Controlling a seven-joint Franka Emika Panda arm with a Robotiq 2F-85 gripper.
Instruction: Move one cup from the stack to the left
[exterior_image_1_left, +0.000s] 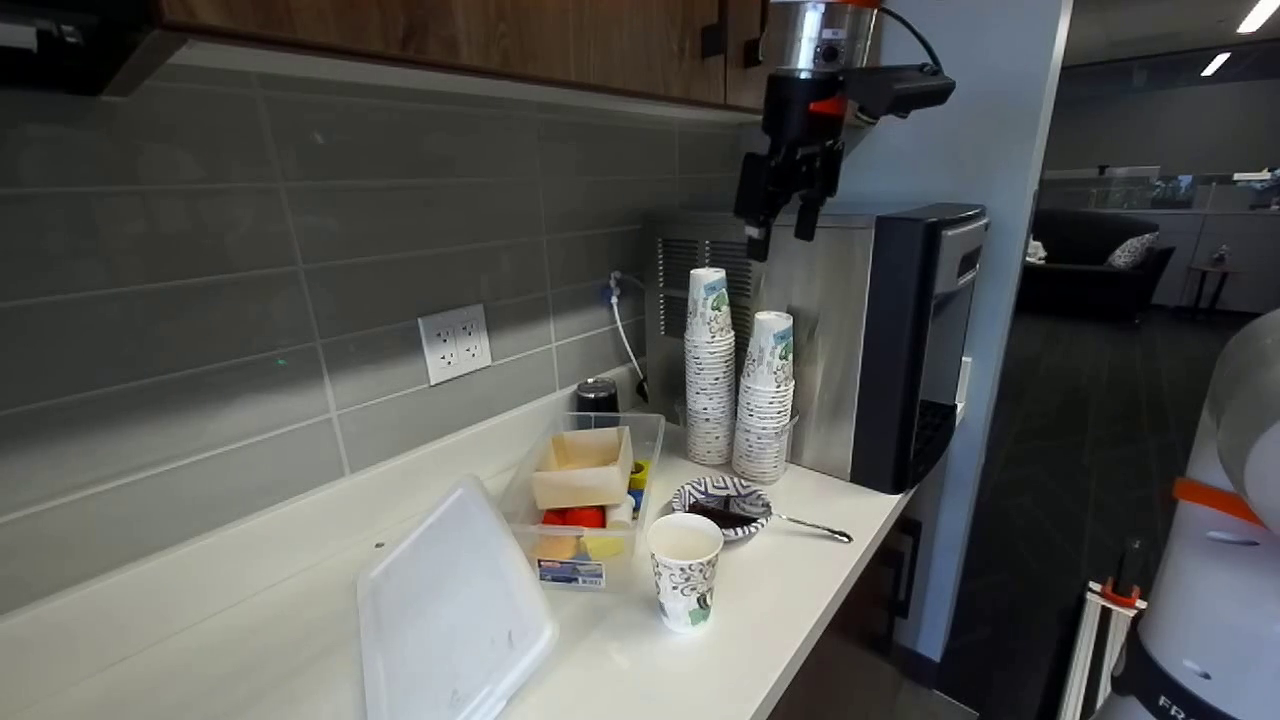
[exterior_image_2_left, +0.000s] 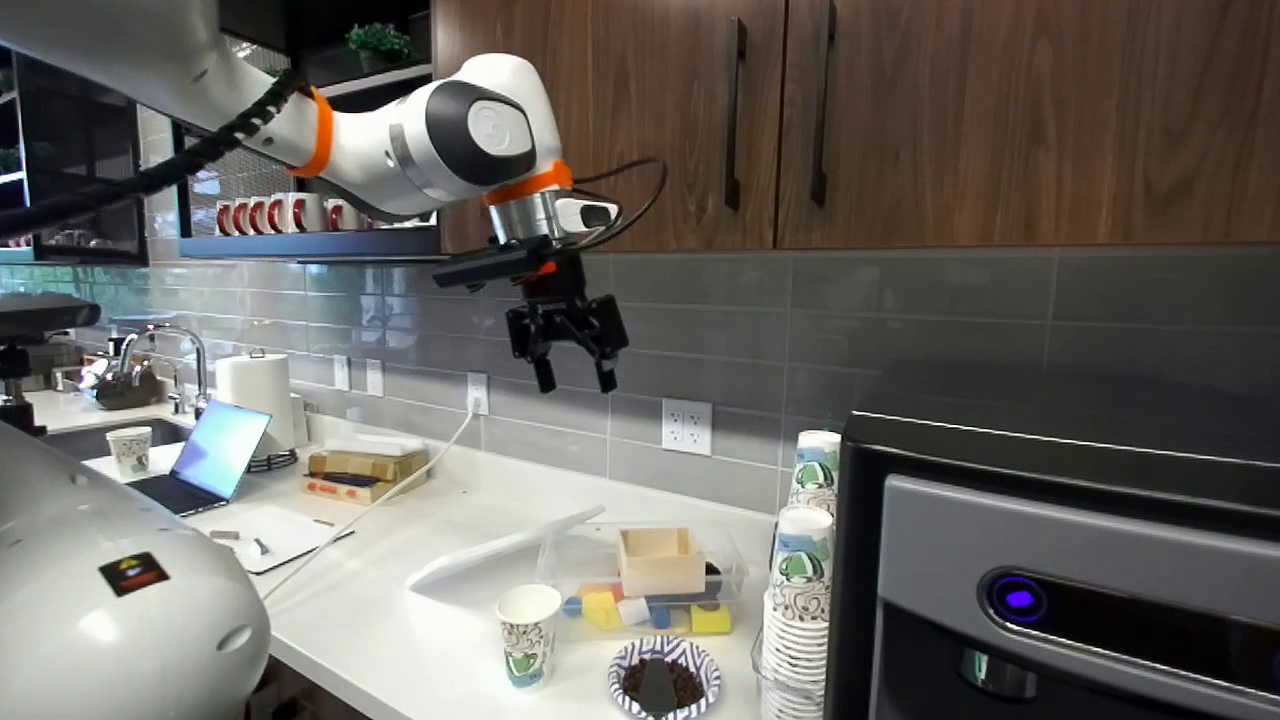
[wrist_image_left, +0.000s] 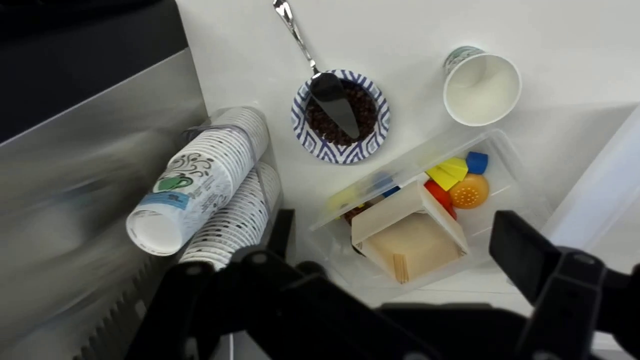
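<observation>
Cup (exterior_image_1_left: 685, 582) sits low-centre in an exterior view, upright, mouth up, alone on the worktop (exterior_image_1_left: 300, 645). In both exterior views it's left of the front stack (exterior_image_1_left: 764, 400) and back stack (exterior_image_1_left: 710, 385), touching neither. Narrow base down, so probably easy to tip if nudged.

Both stacks are base-up, just beside the dispenser (exterior_image_1_left: 915, 345), right of centre. Rims down likely for stability and clean insides; also leaves a tapered top to grab. Wrist view, left: thin holder (wrist_image_left: 220, 127) loops round the front stack's lower part, presumably so the tall column doesn't lean.

Paper bowl (wrist_image_left: 299, 115) near the cup, dark grains (wrist_image_left: 366, 110) in it. Utensil (wrist_image_left: 334, 102) laid across, blade over the grains, handle past the rim, likely ready for scooping.

Clear bin (wrist_image_left: 512, 195) near the cup: tan box (exterior_image_1_left: 580, 487) set on top of toy pieces (wrist_image_left: 469, 191), probably to save space. Lid (exterior_image_1_left: 455, 605) tilted beside it, lower left, looks propped on the bin edge.

Claw (exterior_image_2_left: 576, 380): centre of an exterior view, well above the worktop, jaws apart, nothing between them. That height presumably gives clearance over the stacks. Lone cup on the left fits a finished move; these views can't confirm it.
</observation>
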